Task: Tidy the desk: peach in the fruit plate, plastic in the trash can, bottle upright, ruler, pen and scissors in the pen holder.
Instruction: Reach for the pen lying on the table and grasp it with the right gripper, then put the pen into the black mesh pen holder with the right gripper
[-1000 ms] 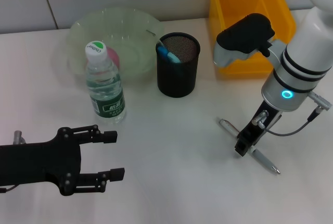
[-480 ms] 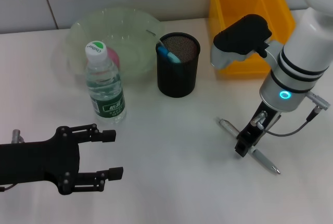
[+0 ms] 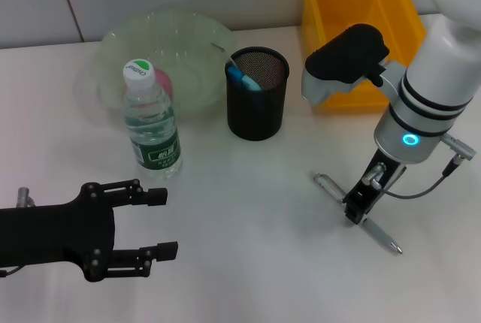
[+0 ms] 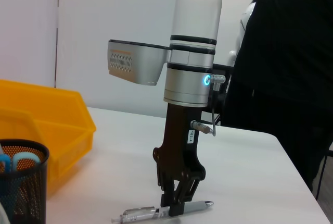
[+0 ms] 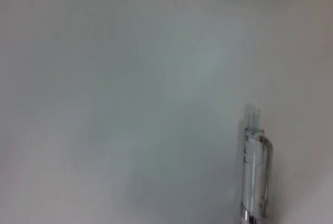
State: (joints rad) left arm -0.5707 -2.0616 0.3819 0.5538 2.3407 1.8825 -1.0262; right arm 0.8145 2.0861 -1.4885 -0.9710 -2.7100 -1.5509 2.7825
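A clear pen (image 3: 381,234) lies on the white table at the right. My right gripper (image 3: 355,210) stands over its middle, and the left wrist view shows that gripper (image 4: 174,208) with its fingers drawn together on the pen (image 4: 139,214). The pen (image 5: 256,166) also shows in the right wrist view. The bottle (image 3: 152,124) stands upright. Behind it the pink peach (image 3: 162,81) rests in the clear green fruit plate (image 3: 197,37). Blue scissors handles (image 3: 242,76) stick out of the black mesh pen holder (image 3: 258,105). My left gripper (image 3: 169,222) hovers open at the front left. The ruler and the plastic are not visible.
A yellow bin (image 3: 361,7) stands at the back right, just behind my right arm's wrist. The pen holder (image 4: 21,182) and the yellow bin (image 4: 47,125) also show in the left wrist view. A wall runs along the table's far edge.
My right gripper has stayed in place over the pen, and its fingers have drawn closer together. The left arm has stayed still.
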